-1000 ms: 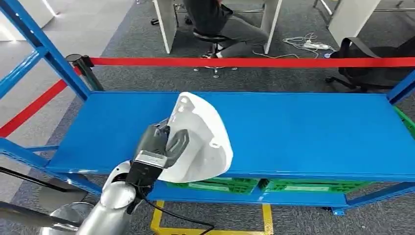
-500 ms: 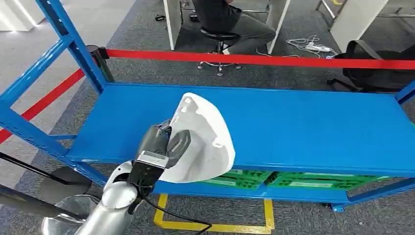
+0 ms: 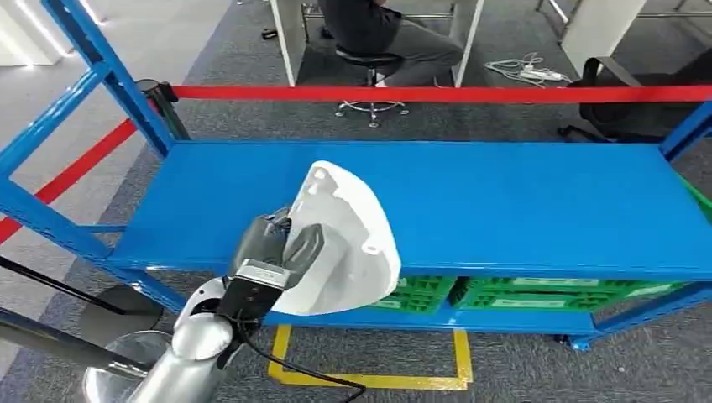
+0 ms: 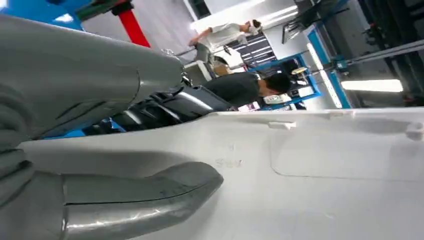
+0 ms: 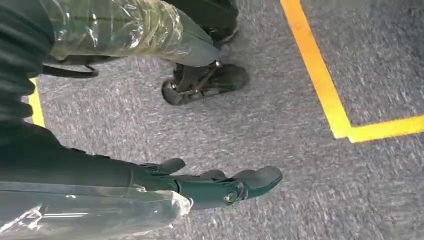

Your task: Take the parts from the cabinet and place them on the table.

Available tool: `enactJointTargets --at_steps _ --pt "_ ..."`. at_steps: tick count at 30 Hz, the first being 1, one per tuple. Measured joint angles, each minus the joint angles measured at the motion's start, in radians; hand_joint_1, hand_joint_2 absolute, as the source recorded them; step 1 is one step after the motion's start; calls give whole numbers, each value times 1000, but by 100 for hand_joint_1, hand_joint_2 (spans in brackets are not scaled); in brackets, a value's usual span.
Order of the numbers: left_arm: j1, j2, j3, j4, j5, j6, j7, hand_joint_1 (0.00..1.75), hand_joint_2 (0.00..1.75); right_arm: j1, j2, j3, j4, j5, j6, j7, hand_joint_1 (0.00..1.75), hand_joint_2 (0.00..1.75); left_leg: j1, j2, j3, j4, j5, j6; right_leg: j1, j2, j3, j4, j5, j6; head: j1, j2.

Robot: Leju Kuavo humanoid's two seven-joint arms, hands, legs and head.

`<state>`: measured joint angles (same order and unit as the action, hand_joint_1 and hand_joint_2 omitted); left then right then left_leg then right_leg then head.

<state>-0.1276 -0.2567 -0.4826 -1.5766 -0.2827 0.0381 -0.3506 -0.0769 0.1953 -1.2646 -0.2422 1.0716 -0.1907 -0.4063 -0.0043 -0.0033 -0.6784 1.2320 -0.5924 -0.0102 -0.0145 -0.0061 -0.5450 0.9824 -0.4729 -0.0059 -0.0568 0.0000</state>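
Left hand (image 3: 281, 252): grips white moulded part (image 3: 348, 239), thumb across its face, fingers behind | part: held tilted above near edge of blue shelf (image 3: 520, 210), toward its left end | right hand (image 5: 220, 186): hangs over grey carpet (image 5: 280, 100), fingers extended, holding nothing | behind shelf: red barrier tape (image 3: 437, 94).

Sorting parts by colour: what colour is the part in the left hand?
White, clearest in the head view: the part held by the left hand.
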Motion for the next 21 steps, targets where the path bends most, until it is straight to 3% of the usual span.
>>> enactJointTargets --at_steps 1,2,3,5,6,8,11,12,14,16,17,18,19,21 --pt "1 0 0 0 0 0 0 175 175 1 0 0 0 0 0 0 0 175 3 0 -18 60 -23 -3 0 -1 -9 2 5 1 -1 0" --pt "3 0 0 0 -1 0 0 175 175 2 0 0 0 0 0 0 0 175 7 0 -12 68 -21 -5 0 -1 -17 3 10 2 -1 0" --pt "4 0 0 0 -1 0 0 175 175 2 0 0 0 0 0 0 0 175 10 0 12 37 2 -6 0 -1 -24 4 15 4 -1 0" --pt "3 0 0 0 -2 -1 0 175 175 2 0 0 0 0 1 0 0 175 11 0 118 -134 80 -1 0 0 -32 6 22 10 -2 0" --pt "3 0 -1 0 -2 -1 0 175 175 2 0 0 0 0 1 0 0 175 11 1 169 -219 95 5 0 0 -32 6 25 15 -1 0" --pt "0 -1 -2 0 -3 -1 0 175 175 0 0 0 0 0 2 0 0 175 7 0 174 -245 85 14 5 -1 -45 12 34 28 1 0" --pt "4 -1 -1 0 -3 -1 2 175 175 0 0 0 0 0 2 0 0 175 2 -1 163 -251 101 36 1 -3 -47 5 49 49 0 0" --pt "3 -2 -2 0 -3 -1 2 175 175 0 0 0 0 0 2 0 0 175 7 3 161 -258 112 46 -3 1 -60 16 30 53 1 0" --pt "3 -2 -2 0 -3 -1 2 175 175 2 0 0 0 0 2 0 0 175 6 4 147 -258 123 58 -3 3 -100 116 -58 57 8 0" --pt "3 -2 -2 0 -3 -1 2 175 175 2 0 0 0 0 2 0 0 175 2 5 125 -256 136 61 -3 3 -161 289 -145 62 11 0" --pt "4 -2 -2 0 -3 -1 2 175 175 2 0 0 0 0 2 0 0 175 0 5 116 -256 141 60 -4 3 -163 320 -150 63 10 0" --pt "4 -1 -2 0 -3 -1 2 175 175 2 0 0 0 0 2 0 0 175 0 5 111 -255 146 59 -4 3 -140 298 -130 63 11 0" --pt "4 -1 -2 0 -3 -1 2 175 175 2 0 0 0 0 2 0 0 175 -1 4 106 -253 149 57 -4 3 -95 235 -96 62 10 0" --pt "4 -2 -2 0 -3 -1 2 175 175 -1 0 0 0 0 2 0 0 175 0 4 101 -248 153 50 -5 3 18 64 -39 59 11 0"
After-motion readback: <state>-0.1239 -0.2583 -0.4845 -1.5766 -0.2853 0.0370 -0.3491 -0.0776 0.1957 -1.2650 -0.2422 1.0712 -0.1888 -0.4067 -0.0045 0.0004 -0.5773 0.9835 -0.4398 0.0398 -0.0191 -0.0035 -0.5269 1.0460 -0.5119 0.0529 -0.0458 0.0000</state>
